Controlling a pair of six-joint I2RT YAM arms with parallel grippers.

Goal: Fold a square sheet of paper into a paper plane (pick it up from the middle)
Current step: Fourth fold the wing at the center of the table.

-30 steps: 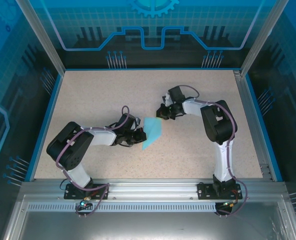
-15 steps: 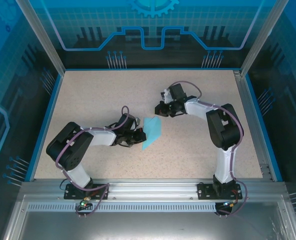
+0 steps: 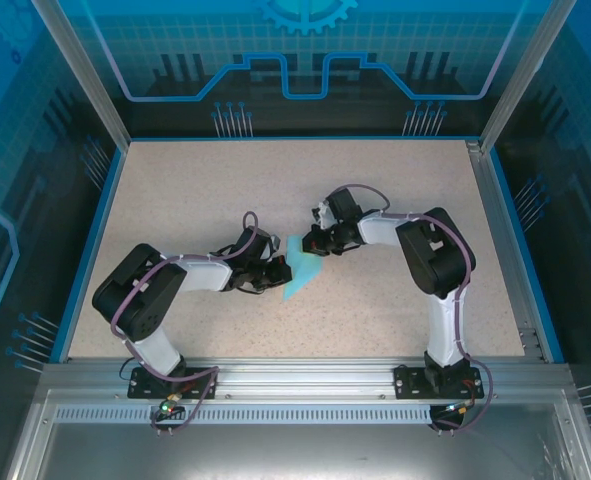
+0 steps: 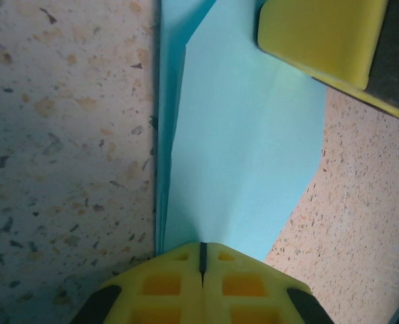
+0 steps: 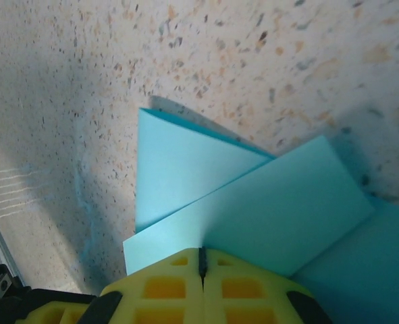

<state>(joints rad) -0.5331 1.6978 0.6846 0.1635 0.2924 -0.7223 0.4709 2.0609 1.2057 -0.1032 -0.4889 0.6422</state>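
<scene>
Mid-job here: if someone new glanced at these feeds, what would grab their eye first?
First, the light blue paper, partly folded into overlapping flaps, bright against the speckled table at its middle. Next, the left claw and right claw, which meet at the paper from opposite sides. Both are shut, and in each wrist view the yellow fingertips sit right at the paper's edge.

The speckled table (image 3: 195, 190) bears the folded paper (image 3: 303, 270).
</scene>
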